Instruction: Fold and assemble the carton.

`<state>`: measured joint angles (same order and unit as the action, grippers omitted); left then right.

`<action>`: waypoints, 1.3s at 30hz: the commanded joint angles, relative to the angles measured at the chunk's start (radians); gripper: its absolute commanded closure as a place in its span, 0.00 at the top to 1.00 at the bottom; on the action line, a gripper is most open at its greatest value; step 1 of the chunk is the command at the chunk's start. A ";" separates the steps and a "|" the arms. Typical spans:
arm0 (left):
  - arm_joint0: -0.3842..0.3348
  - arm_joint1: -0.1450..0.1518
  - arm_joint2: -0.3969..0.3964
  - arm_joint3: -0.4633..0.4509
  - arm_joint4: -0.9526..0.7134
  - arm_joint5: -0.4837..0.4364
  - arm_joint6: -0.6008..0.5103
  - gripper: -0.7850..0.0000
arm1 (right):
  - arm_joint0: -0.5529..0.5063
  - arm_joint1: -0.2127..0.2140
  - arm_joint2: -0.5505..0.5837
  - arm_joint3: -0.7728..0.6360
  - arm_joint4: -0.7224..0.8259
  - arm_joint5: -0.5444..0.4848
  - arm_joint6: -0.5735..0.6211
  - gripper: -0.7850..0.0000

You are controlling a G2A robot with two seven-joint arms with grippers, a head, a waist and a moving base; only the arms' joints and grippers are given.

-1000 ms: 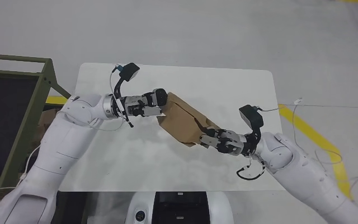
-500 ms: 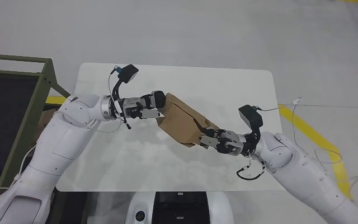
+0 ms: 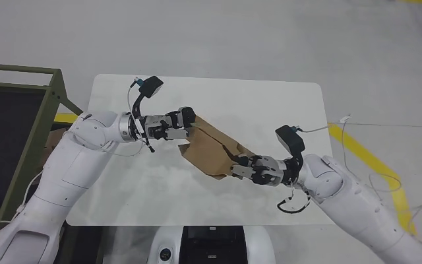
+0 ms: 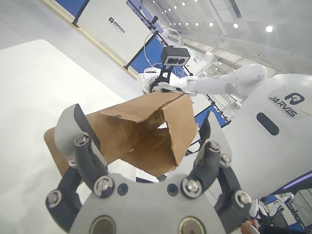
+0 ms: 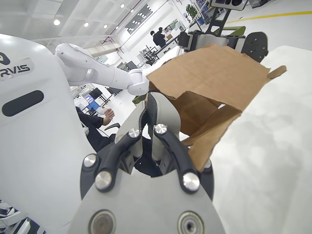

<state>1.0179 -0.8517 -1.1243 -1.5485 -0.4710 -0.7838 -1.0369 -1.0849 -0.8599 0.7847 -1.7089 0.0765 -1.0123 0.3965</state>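
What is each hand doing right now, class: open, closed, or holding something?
Left hand: open, fingers either side of the carton end.
Right hand: closed on the carton's edge.

Industrial robotics hall

A high white ceiling set with spot lamps [image 4: 269,28] is seen; a yellow floor line [image 5: 280,14] and perforated partition panels [image 4: 109,18] are shown.

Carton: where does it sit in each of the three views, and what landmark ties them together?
Top view: carton over the middle of the white table.
Left wrist view: carton between the left gripper's spread fingers.
Right wrist view: carton edge pinched in the right gripper's shut fingers.
Shared landmark: that white table.
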 commanded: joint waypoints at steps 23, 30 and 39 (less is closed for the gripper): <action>0.037 0.046 -0.086 -0.041 -0.178 0.147 -0.147 1.00 | -0.019 -0.028 0.046 0.007 0.018 0.000 0.055 0.00; 0.035 0.071 -0.051 -0.077 -0.134 0.161 -0.160 1.00 | -0.018 -0.037 0.051 0.008 0.027 0.000 0.077 0.00; 0.022 0.104 0.004 -0.110 -0.147 0.154 -0.154 1.00 | -0.031 -0.045 0.065 0.009 0.032 0.000 0.094 0.00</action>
<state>1.0414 -0.7509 -1.1279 -1.6541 -0.6107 -0.6299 -1.1908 -1.1149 -0.9037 0.8490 -1.7005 0.1085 -1.0123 0.4880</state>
